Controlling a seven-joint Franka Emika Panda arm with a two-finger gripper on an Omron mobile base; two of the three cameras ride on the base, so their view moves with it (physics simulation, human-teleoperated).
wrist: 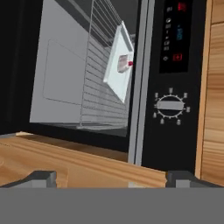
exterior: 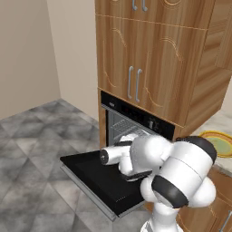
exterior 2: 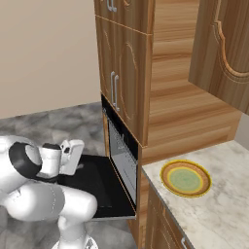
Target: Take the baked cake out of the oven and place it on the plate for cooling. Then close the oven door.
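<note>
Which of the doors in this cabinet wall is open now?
The black oven door, folded down flat below the oven. The wooden cabinet doors above it are all shut.

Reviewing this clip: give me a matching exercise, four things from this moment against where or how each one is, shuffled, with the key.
Things
1. baked cake
2. plate
3. oven door
4. gripper

States
A. dropped open, lying flat in front of the oven
B. on the marble counter, nothing on it
C. open, fingers spread, aimed at the oven opening
D. on the pale tray on a wire rack inside the oven

Pairs: 1-D, 2-B, 3-A, 4-C
</note>
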